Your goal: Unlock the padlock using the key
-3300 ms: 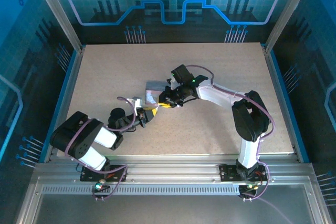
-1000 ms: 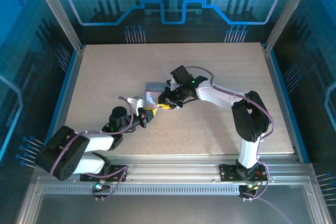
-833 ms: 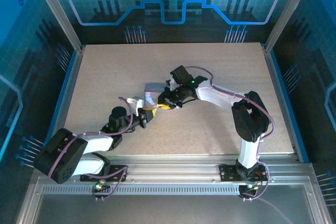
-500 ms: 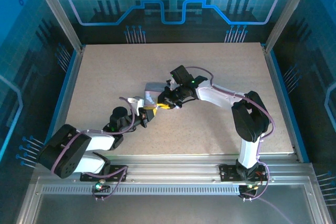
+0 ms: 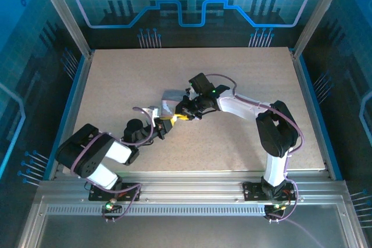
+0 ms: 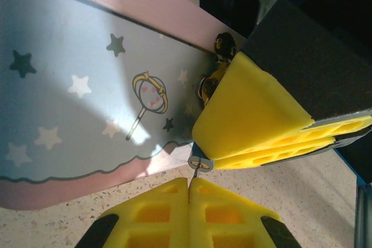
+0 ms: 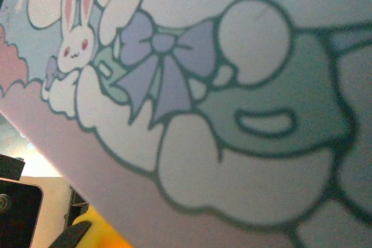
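My left gripper (image 6: 189,193) is pinched fully shut on the key (image 6: 192,177), a thin sliver pointing straight out past its tips. The padlock (image 6: 199,162) lies just ahead, seemingly touching the key's end. My right gripper (image 6: 201,146) is clamped narrowly on it, beside the tin (image 6: 70,85).

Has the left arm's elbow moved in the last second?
Yes: the elbow has swung away from the front rail, up the image and slightly right.
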Robot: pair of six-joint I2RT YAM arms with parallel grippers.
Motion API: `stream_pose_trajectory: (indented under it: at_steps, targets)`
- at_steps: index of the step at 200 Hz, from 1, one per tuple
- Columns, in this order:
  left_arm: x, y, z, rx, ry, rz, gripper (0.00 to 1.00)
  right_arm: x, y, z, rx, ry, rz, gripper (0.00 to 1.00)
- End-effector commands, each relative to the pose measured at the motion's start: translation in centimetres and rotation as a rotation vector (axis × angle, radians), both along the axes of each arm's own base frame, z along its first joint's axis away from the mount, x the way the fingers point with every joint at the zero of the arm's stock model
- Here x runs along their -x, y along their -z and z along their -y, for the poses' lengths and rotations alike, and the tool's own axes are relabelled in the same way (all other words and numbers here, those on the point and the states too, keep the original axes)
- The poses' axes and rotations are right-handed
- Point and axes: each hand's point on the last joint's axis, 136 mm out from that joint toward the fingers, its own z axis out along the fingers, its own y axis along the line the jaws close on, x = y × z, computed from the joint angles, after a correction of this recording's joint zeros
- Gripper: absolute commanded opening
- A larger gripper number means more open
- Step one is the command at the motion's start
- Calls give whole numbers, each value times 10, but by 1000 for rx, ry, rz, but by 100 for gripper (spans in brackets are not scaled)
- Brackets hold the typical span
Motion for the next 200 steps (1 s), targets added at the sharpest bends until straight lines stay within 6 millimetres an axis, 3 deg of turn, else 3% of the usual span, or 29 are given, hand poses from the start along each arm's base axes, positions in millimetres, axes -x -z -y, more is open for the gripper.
stream_pose_trajectory:
  at_steps: [1,20,46,81,103,154,200]
  targets:
    - [-6,-46,19,103,51,127,0,27,-9,-27,-116,-102,-54,0]
    - [-5,-42,16,96,36,119,0,23,-2,-25,-102,-78,-54,0]
    - [-4,-19,18,90,44,34,0,19,4,-24,-92,-49,-49,7]
    - [6,6,28,41,57,-17,0,14,9,-22,-76,-17,-32,33]
    - [8,12,26,31,52,-32,0,13,14,-18,-56,2,-23,43]
    - [9,23,25,23,43,-67,0,16,34,-4,18,35,-24,54]
    - [12,28,24,18,45,-84,0,22,52,9,141,23,13,56]
